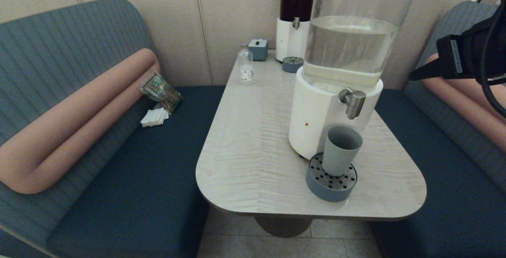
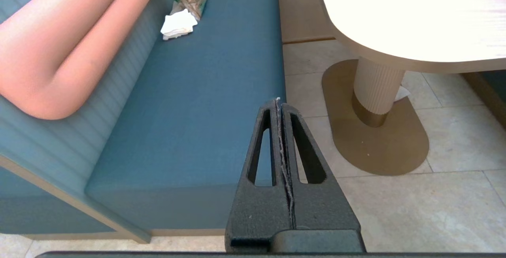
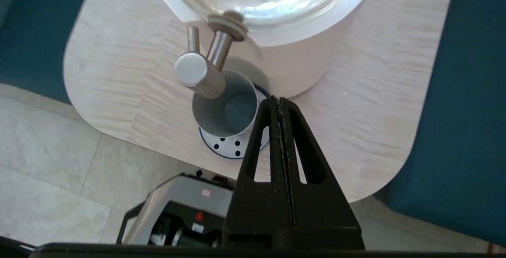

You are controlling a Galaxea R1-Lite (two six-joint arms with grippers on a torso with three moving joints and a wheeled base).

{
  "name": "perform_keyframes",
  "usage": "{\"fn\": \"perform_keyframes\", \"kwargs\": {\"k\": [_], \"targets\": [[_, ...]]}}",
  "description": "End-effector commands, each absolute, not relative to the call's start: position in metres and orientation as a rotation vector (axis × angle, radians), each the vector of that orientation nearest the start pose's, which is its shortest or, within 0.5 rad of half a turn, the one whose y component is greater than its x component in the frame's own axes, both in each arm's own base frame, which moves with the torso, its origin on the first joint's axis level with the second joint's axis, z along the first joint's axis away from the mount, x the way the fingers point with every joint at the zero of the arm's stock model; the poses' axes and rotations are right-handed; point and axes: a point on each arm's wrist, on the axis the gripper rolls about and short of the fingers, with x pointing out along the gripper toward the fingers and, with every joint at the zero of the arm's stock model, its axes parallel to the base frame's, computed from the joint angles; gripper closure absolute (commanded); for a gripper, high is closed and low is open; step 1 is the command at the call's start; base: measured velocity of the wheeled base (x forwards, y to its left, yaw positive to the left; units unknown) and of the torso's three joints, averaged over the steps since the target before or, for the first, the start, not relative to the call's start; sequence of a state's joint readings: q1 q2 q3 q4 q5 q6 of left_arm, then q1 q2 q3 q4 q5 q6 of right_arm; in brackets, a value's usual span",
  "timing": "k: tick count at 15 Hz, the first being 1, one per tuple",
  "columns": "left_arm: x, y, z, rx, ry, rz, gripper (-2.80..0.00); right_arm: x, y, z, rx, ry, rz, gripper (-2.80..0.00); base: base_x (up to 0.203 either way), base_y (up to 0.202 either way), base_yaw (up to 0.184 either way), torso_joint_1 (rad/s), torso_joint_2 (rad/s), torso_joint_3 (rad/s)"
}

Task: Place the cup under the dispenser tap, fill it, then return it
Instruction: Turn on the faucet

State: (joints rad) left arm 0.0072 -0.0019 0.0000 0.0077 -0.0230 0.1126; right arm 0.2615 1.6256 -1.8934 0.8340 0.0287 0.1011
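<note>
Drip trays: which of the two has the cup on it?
The near drip tray, under the dispenser tap of the big clear-tank dispenser, holds the cup. The far tray, by the dark-liquid dispenser, holds nothing.

The cup [image 1: 341, 150] stands on the round tray [image 1: 331, 189] under the tap [image 1: 353, 100]. The small bottle [image 1: 245, 67] stands at ten o'clock, well apart.

Both grippers matte black, triangular slotted fingers: left gripper [image 2: 279, 104], right gripper [image 3: 279, 102]. Black cables [image 1: 490, 52] on right arm [image 1: 466, 56].
</note>
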Motion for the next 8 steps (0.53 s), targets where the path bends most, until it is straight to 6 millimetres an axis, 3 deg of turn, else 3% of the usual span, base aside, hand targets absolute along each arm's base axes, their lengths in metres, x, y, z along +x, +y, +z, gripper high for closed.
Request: {"fn": "perform_keyframes", "kwargs": {"k": [1, 8], "targets": [[-0.023, -0.001, 0.075, 0.113, 0.007, -0.016, 0.00, 0.256, 0.071, 0.353, 0.024, 0.619, 0.257, 0.00, 0.000, 0.000, 0.000, 0.000, 0.00, 0.000], [-0.023, -0.001, 0.075, 0.113, 0.007, -0.016, 0.00, 0.262, 0.093, 0.347, 0.001, 0.629, 0.326, 0.00, 0.000, 0.000, 0.000, 0.000, 0.00, 0.000]]}}
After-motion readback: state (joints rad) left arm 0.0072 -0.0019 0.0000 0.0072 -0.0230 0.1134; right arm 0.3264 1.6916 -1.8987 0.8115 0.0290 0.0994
